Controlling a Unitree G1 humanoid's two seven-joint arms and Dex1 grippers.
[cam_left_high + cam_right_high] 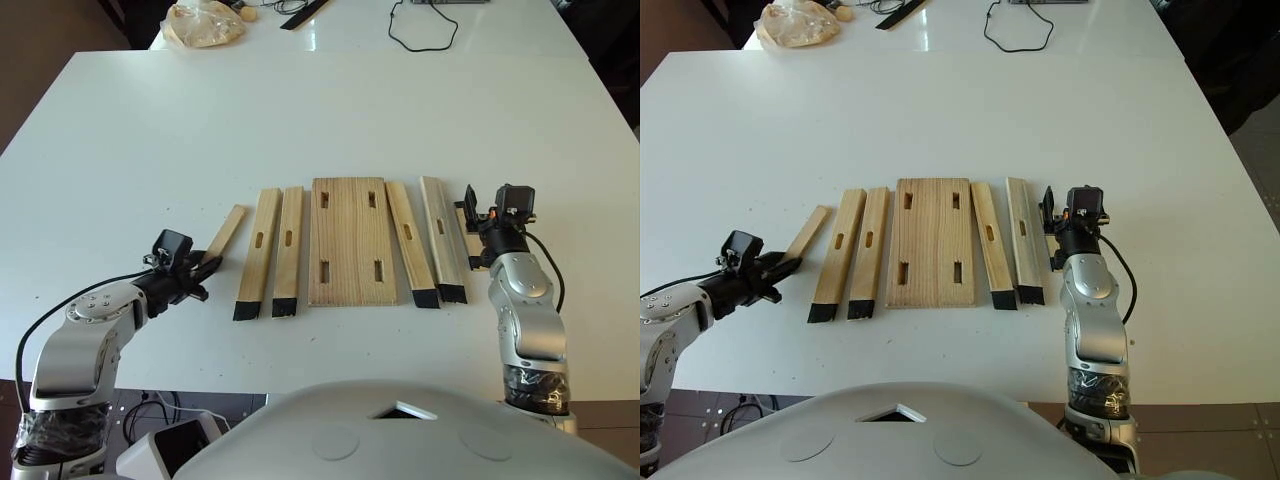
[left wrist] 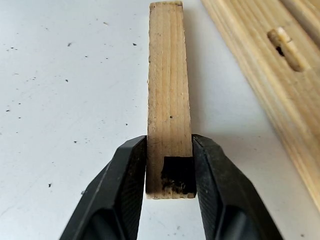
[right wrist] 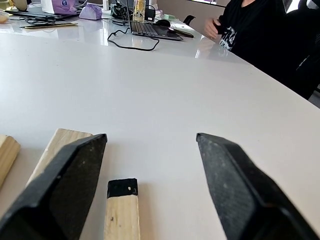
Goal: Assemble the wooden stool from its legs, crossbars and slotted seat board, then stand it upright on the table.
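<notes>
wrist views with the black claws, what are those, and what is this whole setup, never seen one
This is a humanoid robot with two arms, each ending in a two-finger tool. The two wide pictures come from cameras in its head, looking down over a white table. The two close pictures come from cameras on its wrists, so the black claws are the tools' own fingers. On the table lie stool parts: a slotted seat board in the middle, two legs on each side of it, and a short crossbar beyond each pair. The left tool is closed on the near end of the left crossbar. The right tool is open over the end of the right crossbar, not gripping it.
</notes>
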